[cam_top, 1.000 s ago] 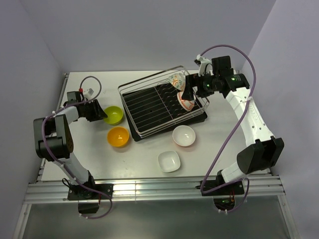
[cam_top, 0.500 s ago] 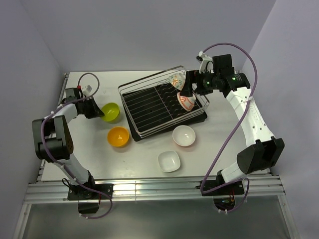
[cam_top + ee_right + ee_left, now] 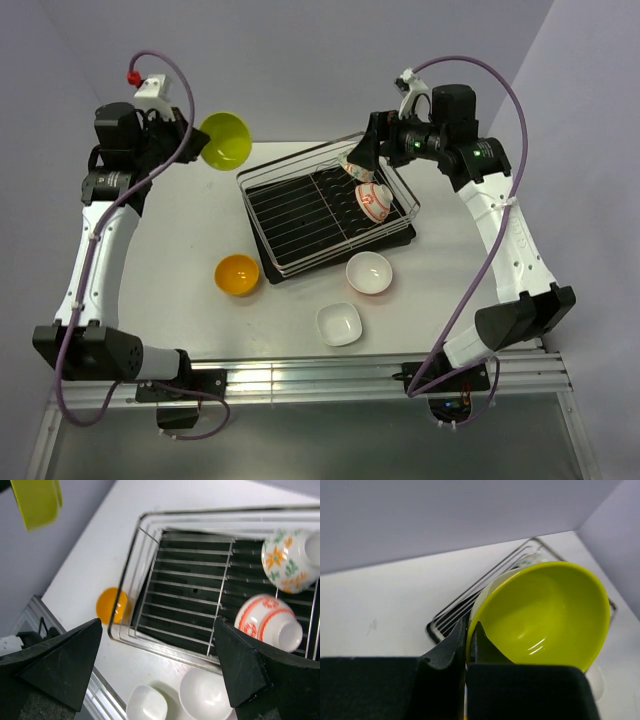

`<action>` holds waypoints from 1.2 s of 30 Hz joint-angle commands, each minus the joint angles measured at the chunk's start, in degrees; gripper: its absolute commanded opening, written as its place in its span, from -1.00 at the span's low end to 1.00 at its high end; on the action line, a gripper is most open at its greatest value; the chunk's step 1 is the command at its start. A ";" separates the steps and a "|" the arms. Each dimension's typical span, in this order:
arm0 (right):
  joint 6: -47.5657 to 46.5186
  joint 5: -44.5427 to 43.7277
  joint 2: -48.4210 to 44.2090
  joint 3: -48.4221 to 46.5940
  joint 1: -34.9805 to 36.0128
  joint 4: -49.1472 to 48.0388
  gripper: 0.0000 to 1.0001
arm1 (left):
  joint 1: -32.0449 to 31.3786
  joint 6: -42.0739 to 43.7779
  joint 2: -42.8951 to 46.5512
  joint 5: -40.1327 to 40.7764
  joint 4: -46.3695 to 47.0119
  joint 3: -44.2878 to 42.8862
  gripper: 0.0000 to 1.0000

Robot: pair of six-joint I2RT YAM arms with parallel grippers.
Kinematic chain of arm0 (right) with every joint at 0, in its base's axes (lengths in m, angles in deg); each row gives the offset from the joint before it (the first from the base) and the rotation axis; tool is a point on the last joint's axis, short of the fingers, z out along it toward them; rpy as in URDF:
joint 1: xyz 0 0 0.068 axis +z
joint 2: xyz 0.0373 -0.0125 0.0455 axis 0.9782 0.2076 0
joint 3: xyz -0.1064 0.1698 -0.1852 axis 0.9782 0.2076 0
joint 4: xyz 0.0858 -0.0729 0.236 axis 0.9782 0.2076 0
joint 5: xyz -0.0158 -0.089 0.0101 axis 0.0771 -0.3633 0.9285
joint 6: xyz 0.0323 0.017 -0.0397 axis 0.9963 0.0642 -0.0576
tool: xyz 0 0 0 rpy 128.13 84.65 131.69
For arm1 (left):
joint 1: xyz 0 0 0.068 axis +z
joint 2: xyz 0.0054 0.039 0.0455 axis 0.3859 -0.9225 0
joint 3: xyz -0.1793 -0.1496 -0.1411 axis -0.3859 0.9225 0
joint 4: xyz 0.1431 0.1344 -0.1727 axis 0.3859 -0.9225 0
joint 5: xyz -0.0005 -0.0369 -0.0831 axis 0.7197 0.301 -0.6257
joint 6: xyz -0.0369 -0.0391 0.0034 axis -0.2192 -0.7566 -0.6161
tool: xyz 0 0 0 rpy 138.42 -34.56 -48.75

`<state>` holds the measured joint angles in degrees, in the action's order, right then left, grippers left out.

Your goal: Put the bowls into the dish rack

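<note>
My left gripper (image 3: 197, 143) is raised above the table's far left, shut on the rim of the lime green bowl (image 3: 224, 140). In the left wrist view the fingers pinch that bowl's (image 3: 545, 615) wall, one inside and one outside. The dish rack (image 3: 300, 215) holds the leaf-print bowl (image 3: 354, 160) and the red-and-white bowl (image 3: 372, 200) at its right end. My right gripper (image 3: 368, 150) hovers open over them, empty. On the table lie the orange bowl (image 3: 237, 274), a round white bowl (image 3: 369, 272) and a squarish white bowl (image 3: 339, 323).
The rack (image 3: 190, 590) sits diagonally mid-table, with bare wires on its left side. A metal rail (image 3: 300, 380) runs along the near edge. Walls close in the back and both sides.
The left gripper closed on the lime green bowl and lifted it off the table, up and back. The right gripper rose slightly from the bowls in the rack.
</note>
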<state>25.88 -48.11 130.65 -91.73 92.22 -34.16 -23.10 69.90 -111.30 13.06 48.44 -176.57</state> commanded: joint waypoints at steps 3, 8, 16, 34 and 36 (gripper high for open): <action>2.45 1.04 -1.55 -5.01 0.75 -4.26 1.00 | -11.25 0.28 1.90 8.77 0.12 -4.82 -0.99; 4.38 1.83 -3.49 -2.56 1.27 -6.02 1.00 | -19.97 -0.59 0.50 15.19 2.32 -5.09 -0.99; 4.03 -9.22 -4.19 0.70 6.28 -6.55 0.93 | -32.19 -0.16 -4.69 27.56 2.50 -7.28 -0.99; 0.34 -22.52 2.84 1.75 13.14 -4.79 0.08 | -37.12 -0.60 -8.82 29.35 1.97 -10.98 -0.99; 0.52 -21.11 3.71 0.96 13.14 -4.79 -0.08 | -37.12 -0.77 -8.47 28.38 2.24 -10.28 -0.99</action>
<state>26.89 -69.83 133.52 -90.01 104.81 -37.85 -60.09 69.97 -121.20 43.24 47.59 -184.54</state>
